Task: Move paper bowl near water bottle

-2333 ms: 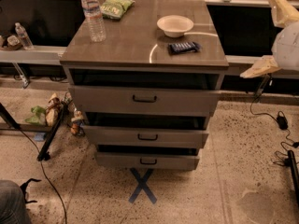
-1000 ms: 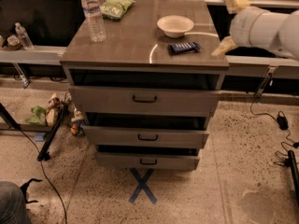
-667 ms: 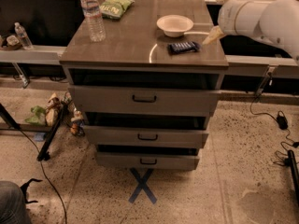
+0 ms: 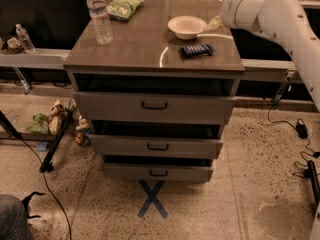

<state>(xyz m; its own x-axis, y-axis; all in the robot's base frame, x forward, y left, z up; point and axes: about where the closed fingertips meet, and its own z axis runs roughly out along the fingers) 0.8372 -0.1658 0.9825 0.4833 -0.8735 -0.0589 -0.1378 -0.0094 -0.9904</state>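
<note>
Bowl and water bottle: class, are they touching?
Apart. The camera view shows bare tabletop between the bowl and bottle; the pincer is beside the bowl, opposite the bottle.

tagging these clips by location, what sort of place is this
Probably a robot test lab, not a home: a blue tape X marks the floor before a drawer cabinet, and loose cables trail about. The gripper sits beside the paper bowl on top.
</note>
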